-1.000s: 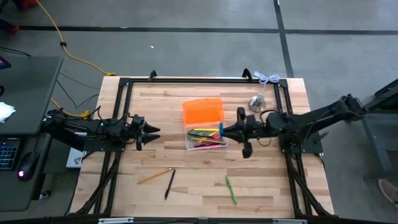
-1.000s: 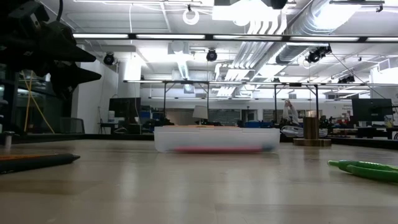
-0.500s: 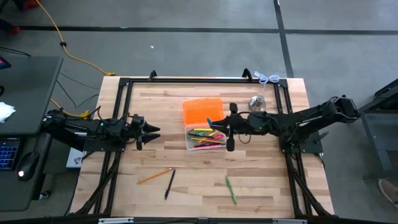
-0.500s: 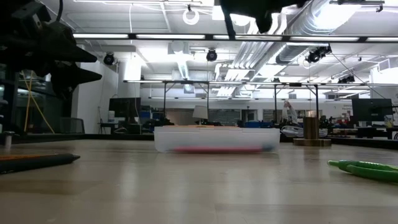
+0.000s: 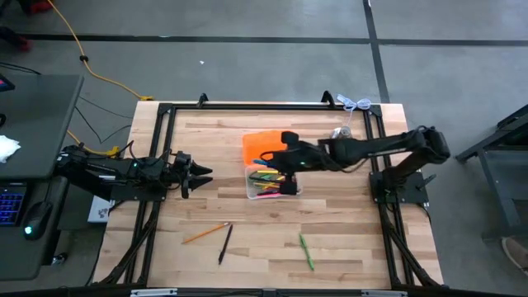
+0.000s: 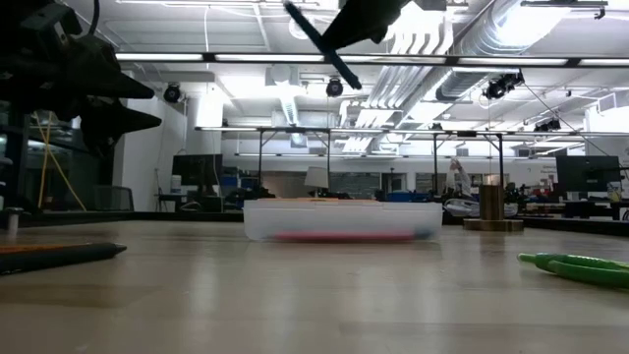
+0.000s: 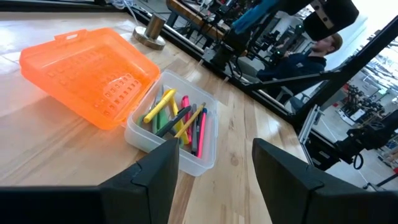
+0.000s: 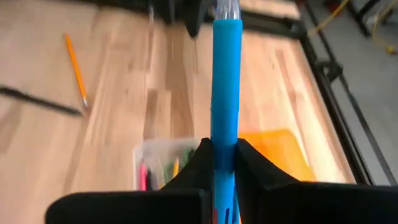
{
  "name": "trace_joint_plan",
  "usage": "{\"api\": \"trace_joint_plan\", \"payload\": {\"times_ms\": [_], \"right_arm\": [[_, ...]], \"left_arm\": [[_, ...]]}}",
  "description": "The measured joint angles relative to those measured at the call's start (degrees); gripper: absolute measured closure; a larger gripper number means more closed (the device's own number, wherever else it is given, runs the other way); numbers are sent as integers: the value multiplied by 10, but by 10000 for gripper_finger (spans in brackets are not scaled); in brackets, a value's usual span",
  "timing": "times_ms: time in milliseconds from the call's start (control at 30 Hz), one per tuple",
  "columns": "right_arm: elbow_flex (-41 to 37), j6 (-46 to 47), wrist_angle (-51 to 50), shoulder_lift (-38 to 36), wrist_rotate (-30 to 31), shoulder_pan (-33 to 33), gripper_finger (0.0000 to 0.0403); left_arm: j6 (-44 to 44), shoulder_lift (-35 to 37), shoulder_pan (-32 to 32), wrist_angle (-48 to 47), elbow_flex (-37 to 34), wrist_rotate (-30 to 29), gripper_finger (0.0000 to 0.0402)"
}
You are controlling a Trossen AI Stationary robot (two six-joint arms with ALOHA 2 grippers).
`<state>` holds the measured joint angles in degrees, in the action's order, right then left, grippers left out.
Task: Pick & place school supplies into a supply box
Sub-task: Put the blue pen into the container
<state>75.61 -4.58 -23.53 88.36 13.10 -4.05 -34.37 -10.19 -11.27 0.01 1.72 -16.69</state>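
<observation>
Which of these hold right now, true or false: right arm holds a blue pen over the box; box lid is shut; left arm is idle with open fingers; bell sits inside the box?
1. The right gripper holds a blue pen above the box. True.
2. The orange lid is shut. False: it lies open.
3. The left gripper waits, fingers open. True.
4. The bell is inside the box. False: it stands on the table, apart.
</observation>
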Motion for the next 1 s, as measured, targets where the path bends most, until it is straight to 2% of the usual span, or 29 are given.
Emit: {"api": "trace_joint_plan", "payload": {"times_ms": [200,500,733,1000], "right_arm": [[94,-8,-113,56,0,7,386],[172,-9,-225,99,2,9,388],[189,-3,-286,100,0,15,387],[190,0,-290,100,-22,15,385]], "left_arm": [[0,0,0,0,0,0,169],[0,-1,0,0,0,-1,169],[0,-1,0,0,0,-1,169],[0,-1,0,0,0,-3,169]]}}
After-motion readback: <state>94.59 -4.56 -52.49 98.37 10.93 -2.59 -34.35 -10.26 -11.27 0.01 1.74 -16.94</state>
